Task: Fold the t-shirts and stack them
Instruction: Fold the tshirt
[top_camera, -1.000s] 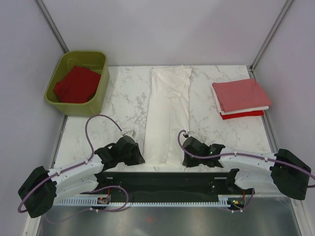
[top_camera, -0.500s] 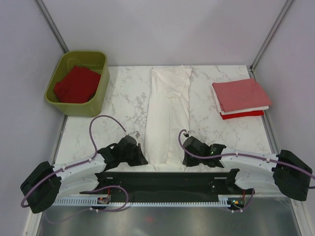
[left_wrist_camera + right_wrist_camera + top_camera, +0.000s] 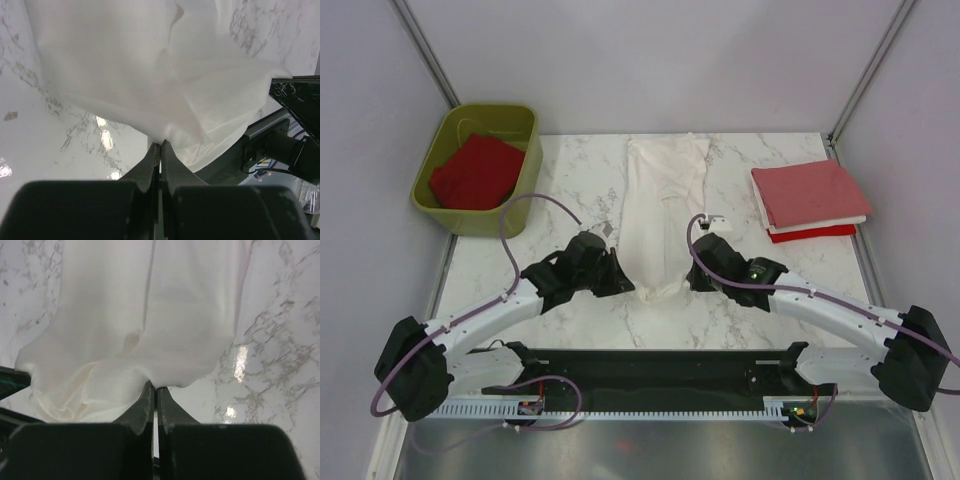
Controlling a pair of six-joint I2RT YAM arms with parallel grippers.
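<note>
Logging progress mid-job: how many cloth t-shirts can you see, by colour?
White cloth t-shirts: 2, one spread out, one mid-stack
Red cloth t-shirts: 2, one in the olive-green plastic tub, one under the stack
Salmon-pink cloth t-shirt: 1
Total: 5

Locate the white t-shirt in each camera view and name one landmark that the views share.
Top external: the white t-shirt lies mid-table as a long strip, its near end pinched by the left gripper and right gripper.
Left wrist: bunched cloth fills the upper frame, above the shut fingers.
Right wrist: cloth fills the upper frame, above the shut fingers.
Shared landmark: the marble tabletop.
</note>
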